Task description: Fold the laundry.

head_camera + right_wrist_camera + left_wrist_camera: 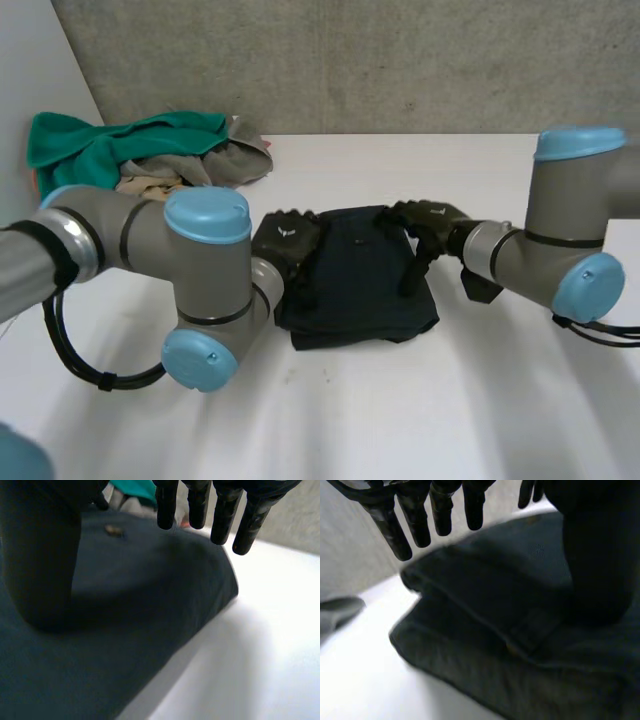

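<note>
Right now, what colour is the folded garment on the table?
The garment is plain dark navy; head view shows best.

- Dark garment [360,285]: 9 o'clock edge is covered by the left robot hand [285,240], and the 1 o'clock corner lies under the right robot hand [425,225]. Kind of garment cannot be told.
- Left robot hand: wrist side is hidden behind the left arm [205,270].
- Laundry pile [150,150], at 10 o'clock on the surface [500,400]: near side is hidden behind the left arm. Number of pieces cannot be told.
- Small pale mark [114,530] on the garment, beside the right thumb [40,555]: too small to identify.
- In both wrist views the garment runs past the view's edges.
- Left thumb [595,555] covers part of the garment.
</note>
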Action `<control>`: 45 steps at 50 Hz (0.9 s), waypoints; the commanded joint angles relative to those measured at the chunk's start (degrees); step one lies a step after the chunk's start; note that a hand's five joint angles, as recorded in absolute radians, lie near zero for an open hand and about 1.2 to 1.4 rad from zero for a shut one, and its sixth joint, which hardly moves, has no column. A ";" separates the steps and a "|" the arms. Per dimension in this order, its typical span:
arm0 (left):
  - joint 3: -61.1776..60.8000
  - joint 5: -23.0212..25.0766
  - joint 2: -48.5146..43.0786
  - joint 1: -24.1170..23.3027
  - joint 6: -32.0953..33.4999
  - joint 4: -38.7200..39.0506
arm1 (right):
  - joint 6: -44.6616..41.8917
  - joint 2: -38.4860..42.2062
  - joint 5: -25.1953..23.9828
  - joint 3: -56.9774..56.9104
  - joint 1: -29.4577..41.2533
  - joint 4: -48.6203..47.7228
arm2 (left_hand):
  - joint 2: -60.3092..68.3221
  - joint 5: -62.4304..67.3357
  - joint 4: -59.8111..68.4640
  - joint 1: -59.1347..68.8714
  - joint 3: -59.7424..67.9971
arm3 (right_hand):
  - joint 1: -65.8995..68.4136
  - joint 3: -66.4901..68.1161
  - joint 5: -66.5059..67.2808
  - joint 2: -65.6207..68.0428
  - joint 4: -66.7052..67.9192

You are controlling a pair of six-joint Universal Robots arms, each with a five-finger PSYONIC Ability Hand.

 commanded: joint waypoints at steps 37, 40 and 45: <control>-13.30 38.50 33.64 7.96 -3.83 -7.02 | 8.62 -20.26 3.57 33.24 -6.52 -13.90 | -0.09 -1.13 -0.08 0.72 -0.43 | -1.50 -2.14 -3.75 -2.58 -3.34; -13.21 38.42 33.65 8.13 -3.92 -7.02 | 9.14 -18.85 1.55 34.04 -6.52 -14.78 | -0.09 -1.13 -0.08 0.72 -0.43 | -1.50 -2.14 -3.75 -2.58 -3.34; -13.21 38.42 33.21 8.13 -3.83 -6.93 | 9.94 -15.95 1.28 33.96 -4.59 -17.33 | -0.26 -1.30 -0.25 0.55 -0.60 | -1.50 -2.14 -3.75 -2.58 -3.34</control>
